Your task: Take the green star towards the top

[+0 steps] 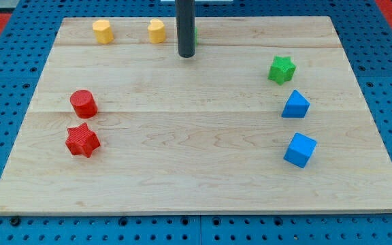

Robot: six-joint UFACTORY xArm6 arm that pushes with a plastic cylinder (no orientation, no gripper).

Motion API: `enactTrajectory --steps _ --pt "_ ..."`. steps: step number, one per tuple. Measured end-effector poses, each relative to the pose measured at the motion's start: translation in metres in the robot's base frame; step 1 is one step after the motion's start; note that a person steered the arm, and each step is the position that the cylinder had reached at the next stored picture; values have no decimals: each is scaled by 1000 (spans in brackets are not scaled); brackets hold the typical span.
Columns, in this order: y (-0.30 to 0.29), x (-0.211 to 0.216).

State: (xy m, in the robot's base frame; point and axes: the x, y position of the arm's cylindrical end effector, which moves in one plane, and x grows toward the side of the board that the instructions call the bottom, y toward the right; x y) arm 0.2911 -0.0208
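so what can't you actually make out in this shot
- A green block behind the rod, camera view: only a sliver shows at the rod's right edge, so its shape is unknown.
- The arm above the rod: cut off by the view's top edge.
- Whether my tip touches that green sliver: hidden by the rod itself.
- The green star is fully visible, off to the view's right of my tip.

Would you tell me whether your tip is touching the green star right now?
Apart. The camera view shows my tip near the board's top centre, with bare wood between it and the green star to the view's right.
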Motion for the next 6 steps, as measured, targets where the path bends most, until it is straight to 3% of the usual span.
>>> enactTrajectory --steps 2,4,6 --pt "23 -24" --pt "105 101" --pt "182 95"
